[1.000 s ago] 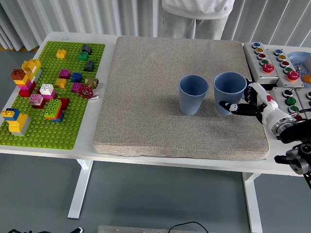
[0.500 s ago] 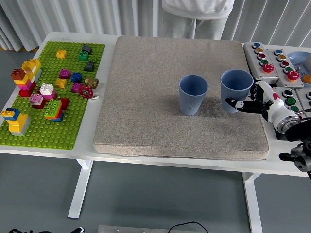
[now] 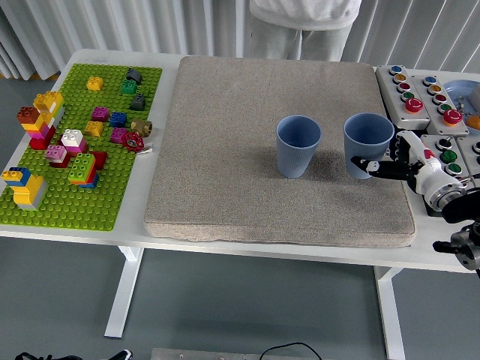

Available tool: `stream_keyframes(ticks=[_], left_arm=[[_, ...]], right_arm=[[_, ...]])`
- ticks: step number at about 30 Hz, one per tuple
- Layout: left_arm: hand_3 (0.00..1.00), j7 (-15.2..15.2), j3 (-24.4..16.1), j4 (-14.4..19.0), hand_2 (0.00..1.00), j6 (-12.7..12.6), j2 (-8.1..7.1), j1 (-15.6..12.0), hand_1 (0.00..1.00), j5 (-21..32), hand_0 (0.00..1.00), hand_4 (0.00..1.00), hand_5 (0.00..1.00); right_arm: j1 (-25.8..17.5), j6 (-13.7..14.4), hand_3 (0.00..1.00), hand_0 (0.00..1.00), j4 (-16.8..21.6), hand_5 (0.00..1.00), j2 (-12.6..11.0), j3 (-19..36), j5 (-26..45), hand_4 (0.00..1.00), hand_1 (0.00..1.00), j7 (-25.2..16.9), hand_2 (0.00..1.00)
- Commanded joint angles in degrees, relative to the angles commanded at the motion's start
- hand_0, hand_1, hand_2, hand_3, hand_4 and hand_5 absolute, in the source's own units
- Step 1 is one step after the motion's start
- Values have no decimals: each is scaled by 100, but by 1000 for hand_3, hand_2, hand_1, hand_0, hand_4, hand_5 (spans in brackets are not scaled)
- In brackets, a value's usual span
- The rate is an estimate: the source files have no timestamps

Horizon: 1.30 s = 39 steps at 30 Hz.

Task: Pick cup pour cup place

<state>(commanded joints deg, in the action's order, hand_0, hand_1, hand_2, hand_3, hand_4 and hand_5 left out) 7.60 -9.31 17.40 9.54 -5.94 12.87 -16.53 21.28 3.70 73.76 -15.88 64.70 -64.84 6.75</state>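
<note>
Cup on the right (image 3: 368, 145), blue, is gripped by the right hand (image 3: 397, 161), whose fingers (image 3: 371, 163) curl around its lower wall from three o'clock. It is held upright a little above the grey mat, near its right edge, with the second blue cup (image 3: 298, 145) beside it at nine o'clock, apart.

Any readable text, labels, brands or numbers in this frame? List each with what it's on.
None readable.
Button boxes: coloured buttons, no legible labels; any print is too small to read.
Cups: plain blue, no markings.
Brick baseplate: no text visible.
Robot hand: no legible marking.
</note>
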Motion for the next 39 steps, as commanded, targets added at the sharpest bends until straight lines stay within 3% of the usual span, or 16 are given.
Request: stream_keyframes(ticks=[31, 32, 37, 38, 39], left_arm=[[763, 43, -42, 17, 836, 27, 26, -5, 819, -82, 783, 496, 998], [763, 40, -37, 17, 836, 26, 26, -2, 819, -77, 783, 496, 998], [763, 36, -31, 16, 836, 28, 25, -2, 819, -70, 783, 496, 998], [763, 32, -25, 16, 836, 26, 25, -6, 819, -61, 783, 496, 998], [763, 31, -24, 16, 836, 26, 25, -6, 819, -59, 783, 496, 998]], right_arm=[[-58, -99, 699, 872, -319, 158, 92, -70, 28, 709, 732, -93, 633], [-56, -127, 769, 891, -310, 159, 88, -64, 10, 711, 766, -106, 713], [-50, -179, 769, 891, -294, 159, 83, -49, -44, 711, 766, -124, 713], [-51, -232, 824, 916, -290, 164, 80, -37, -101, 724, 820, -124, 820], [-51, -244, 824, 916, -290, 164, 80, -34, -114, 724, 820, -124, 820]])
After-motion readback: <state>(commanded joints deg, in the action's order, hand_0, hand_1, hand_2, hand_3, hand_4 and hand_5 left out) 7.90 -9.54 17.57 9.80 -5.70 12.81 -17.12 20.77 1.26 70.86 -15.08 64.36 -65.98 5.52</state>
